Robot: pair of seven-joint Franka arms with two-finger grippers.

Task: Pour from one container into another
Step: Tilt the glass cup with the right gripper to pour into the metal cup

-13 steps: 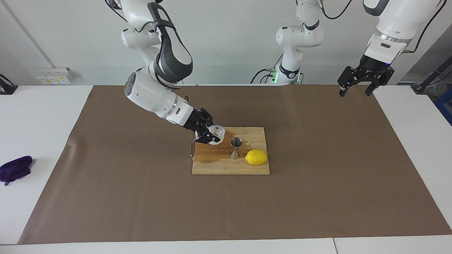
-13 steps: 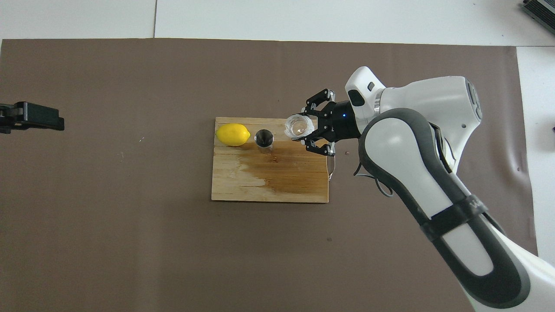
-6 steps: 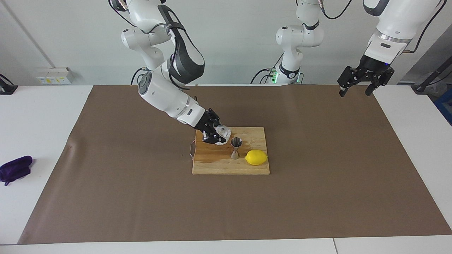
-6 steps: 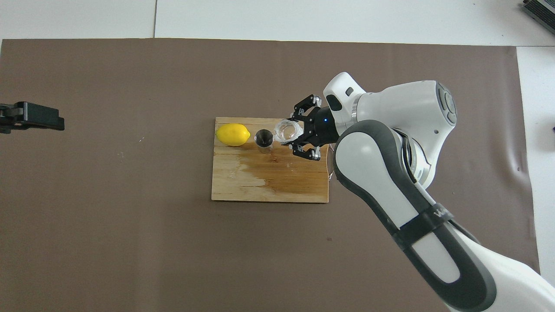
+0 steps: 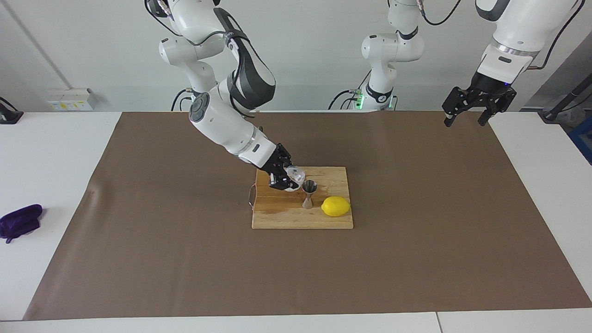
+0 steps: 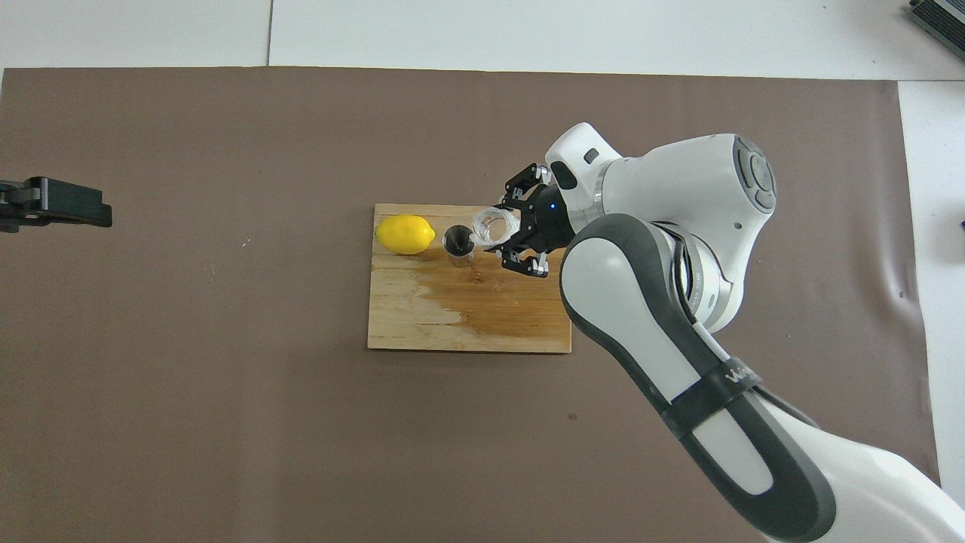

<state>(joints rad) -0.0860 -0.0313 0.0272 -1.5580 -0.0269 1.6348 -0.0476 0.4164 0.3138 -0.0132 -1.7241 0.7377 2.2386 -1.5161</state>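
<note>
Right pincer (image 5: 287,178) is clamped on the glass cup (image 5: 296,175), near the middle of the facing view. In the last second I brought it along the cutting board (image 5: 282,217) toward the jigger (image 5: 309,193), and the cup has tipped more to its side, so its mouth now points at the jigger's open top. In the overhead view the cup (image 6: 494,224) now overlaps the edge of the jigger (image 6: 457,241), where a second ago there was a clear gap between them. I judge this to be the beginning of the pour; I cannot see any liquid coming out yet.

The jigger stands upright on the board, with the lemon (image 5: 336,206) just beside it toward the left arm's end. A dark wet stain (image 6: 490,302) covers a part of the board. The jigger's mouth is narrow, so I think the cup must tilt slowly or it will spill.

Left pincer (image 5: 467,115) waits in the upper right of the facing view, high over the brown mat (image 5: 416,259) on the desk, with its fingers apart and holding nothing.
</note>
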